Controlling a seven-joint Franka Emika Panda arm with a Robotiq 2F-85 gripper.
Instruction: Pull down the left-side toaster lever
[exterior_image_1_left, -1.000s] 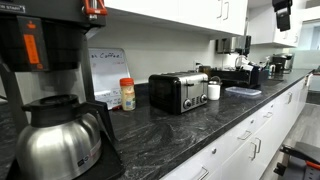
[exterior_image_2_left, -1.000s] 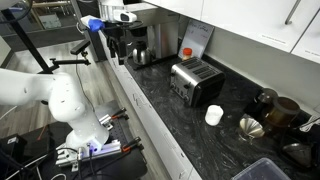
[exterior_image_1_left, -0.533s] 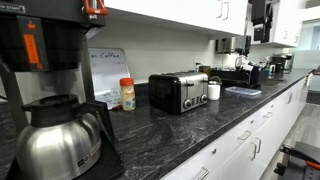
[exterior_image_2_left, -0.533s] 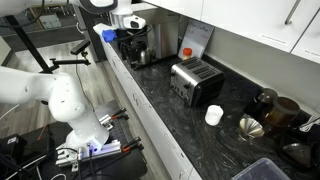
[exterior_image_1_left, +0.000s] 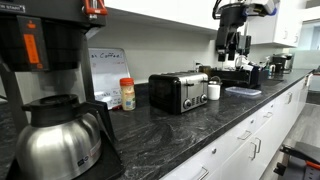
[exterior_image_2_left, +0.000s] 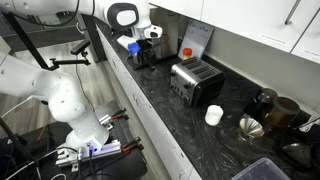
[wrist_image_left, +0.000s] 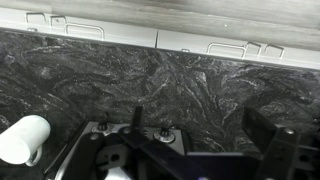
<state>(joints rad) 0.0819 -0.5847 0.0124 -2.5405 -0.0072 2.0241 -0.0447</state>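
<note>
The toaster (exterior_image_1_left: 178, 92) is boxy, with black sides and chrome top, and stands on the dark marble counter; it also shows in an exterior view (exterior_image_2_left: 196, 82). In the wrist view its silver end panel with knobs (wrist_image_left: 130, 145) lies at the bottom edge. My gripper (exterior_image_1_left: 232, 48) hangs in the air, well above the counter and off to one side of the toaster, touching nothing. It also shows in an exterior view (exterior_image_2_left: 149, 45). In the wrist view its two fingers (wrist_image_left: 200, 130) stand wide apart and empty. The levers are too small to make out.
A black coffee maker with a steel carafe (exterior_image_1_left: 55, 135) stands at one end of the counter. A white mug (exterior_image_1_left: 213, 91) (exterior_image_2_left: 213, 115) (wrist_image_left: 22, 138) sits beside the toaster, and a spice jar (exterior_image_1_left: 127, 95) stands behind it. Kettles and pots (exterior_image_2_left: 275, 110) crowd the far end. White cabinets hang above.
The arm has swung along the counter toward the toaster and lowered; the gripper, earlier at the frame's top edge, now hangs fully in view. Nothing on the counter has moved.
</note>
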